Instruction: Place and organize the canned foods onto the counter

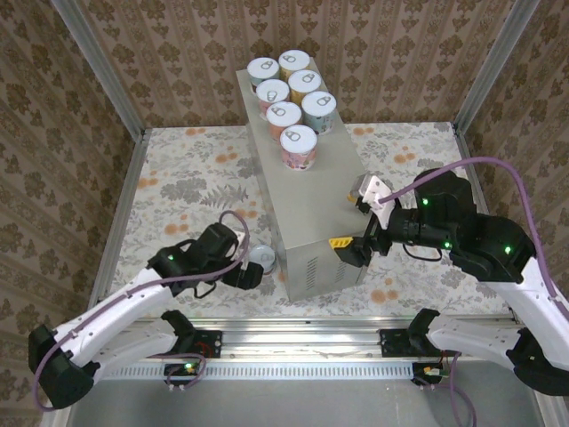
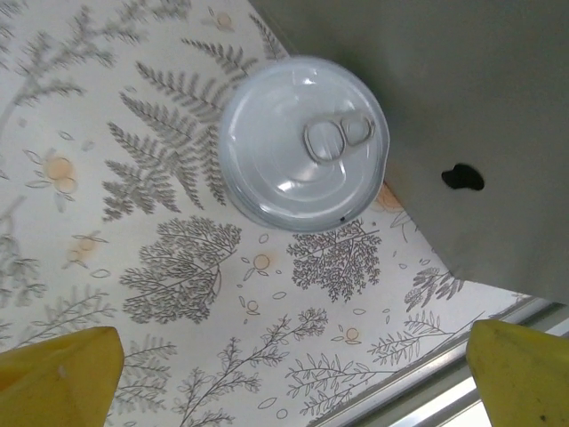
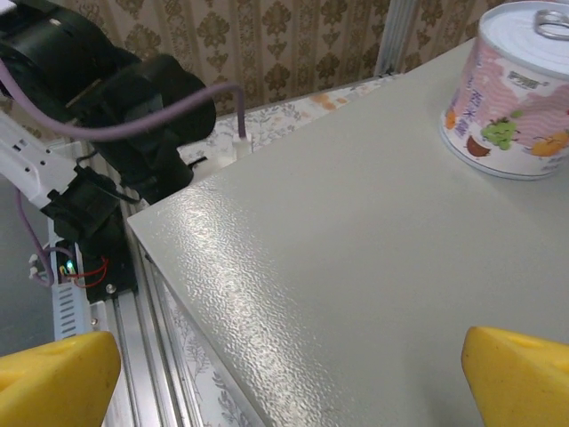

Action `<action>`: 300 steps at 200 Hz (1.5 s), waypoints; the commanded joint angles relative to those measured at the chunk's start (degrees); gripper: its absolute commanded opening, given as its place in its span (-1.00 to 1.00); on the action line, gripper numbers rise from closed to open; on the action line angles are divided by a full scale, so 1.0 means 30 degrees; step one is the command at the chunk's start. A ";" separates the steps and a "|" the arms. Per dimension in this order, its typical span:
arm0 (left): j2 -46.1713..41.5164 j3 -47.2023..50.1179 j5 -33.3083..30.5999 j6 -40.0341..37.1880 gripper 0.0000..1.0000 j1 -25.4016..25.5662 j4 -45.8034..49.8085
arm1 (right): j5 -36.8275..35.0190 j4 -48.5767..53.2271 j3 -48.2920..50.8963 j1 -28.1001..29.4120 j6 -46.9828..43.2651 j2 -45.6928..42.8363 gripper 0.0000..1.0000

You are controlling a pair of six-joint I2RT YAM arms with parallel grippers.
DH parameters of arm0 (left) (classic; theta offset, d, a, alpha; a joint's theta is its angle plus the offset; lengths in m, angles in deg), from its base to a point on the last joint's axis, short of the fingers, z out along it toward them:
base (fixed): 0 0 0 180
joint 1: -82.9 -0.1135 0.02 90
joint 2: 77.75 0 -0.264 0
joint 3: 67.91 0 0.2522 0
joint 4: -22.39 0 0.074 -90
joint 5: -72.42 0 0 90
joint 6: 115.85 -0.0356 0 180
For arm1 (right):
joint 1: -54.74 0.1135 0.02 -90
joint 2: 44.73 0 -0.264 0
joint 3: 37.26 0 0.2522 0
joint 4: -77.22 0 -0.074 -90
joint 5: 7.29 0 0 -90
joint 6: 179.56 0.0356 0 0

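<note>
The white-and-black left arm (image 1: 116, 307) reaches forward low, its yellow-tipped left hand (image 2: 293, 342) pointing down, fingers spread wide, empty. The right arm (image 1: 524, 276) bends inward, its right hand (image 3: 293, 351) equally wide and empty.

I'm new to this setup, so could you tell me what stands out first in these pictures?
Seven cans crowd the far end of the tall grey counter. One lone can stands on the floral cloth by the counter's near left corner, right in front of the open left gripper.
</note>
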 commanded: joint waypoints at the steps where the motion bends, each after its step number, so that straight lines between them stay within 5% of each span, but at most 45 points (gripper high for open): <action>1: 0.0322 0.0945 -0.0540 0.1047 1.00 0.0637 -0.1885 | -0.0640 0.0485 -0.0722 0.0614 -0.0015 0.0335 1.00; 56: 0.2660 0.2137 -0.2363 0.0879 1.00 0.1671 -0.4363 | -0.2235 0.0271 -0.1573 0.1640 0.0461 0.1228 1.00; 166: 0.6751 0.2665 -0.2274 -0.0022 1.00 0.1592 -0.8808 | -0.3623 0.0213 -0.1841 0.2806 0.0708 0.1647 1.00; 237: 0.7413 0.2899 -0.1855 -0.0645 0.59 0.0231 -1.1029 | -0.6207 -0.0271 -0.1809 0.2996 0.1574 0.1629 1.00; 268: 0.7380 0.2899 -0.1622 -0.0974 0.50 -0.0271 -1.1189 | -0.9623 -0.0489 -0.2110 0.2551 0.2815 0.2192 1.00; 300: 0.6925 0.2717 -0.1874 -0.1081 0.48 -0.0470 -1.0561 | -0.9565 -0.1262 -0.1799 0.0152 0.4435 0.2321 1.00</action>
